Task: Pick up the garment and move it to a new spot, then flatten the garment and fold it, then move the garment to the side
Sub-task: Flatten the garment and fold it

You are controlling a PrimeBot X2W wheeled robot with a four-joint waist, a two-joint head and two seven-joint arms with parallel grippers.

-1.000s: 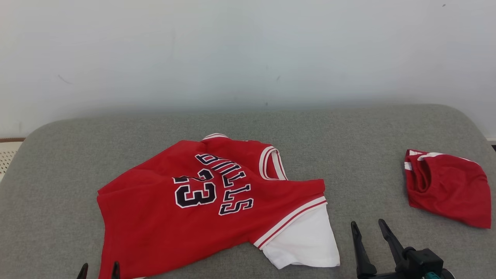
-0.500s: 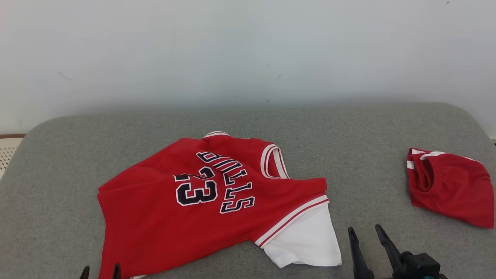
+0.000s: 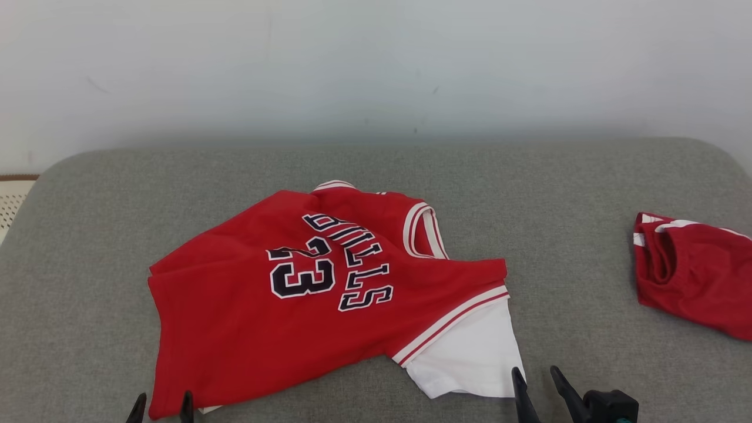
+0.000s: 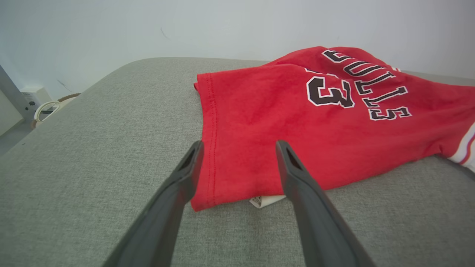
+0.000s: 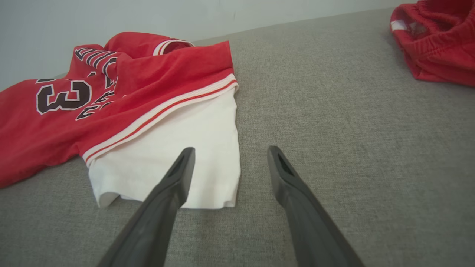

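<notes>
The left claw (image 4: 239, 148) stands wide open and holds nothing. The red Bulls jersey (image 3: 264, 311) lies directly in front of it, crumpled on the grey padded surface (image 3: 558, 205), with the number 23 and the team name facing up. The near corner of the jersey's hem is between the two fingers of this claw: the left finger is just outside the stitched side edge and the right finger is over the red cloth. I cannot tell if the fingers touch the cloth. A small white label (image 4: 265, 201) comes out from under the hem, just beside the right finger.

The right claw (image 5: 230, 152) is also wide open and empty. The white sleeve (image 5: 148, 155) of the jersey (it comes out below a red and white striped band) lies in front of this claw. Its near corner is between the fingers, the left finger over the white cloth and the right finger over bare surface. A pair of red shorts (image 3: 693, 276) lies bunched, well apart, ahead and to the right of the right claw. Beyond both claws, a pale wall (image 3: 376, 70) rises behind the surface.
</notes>
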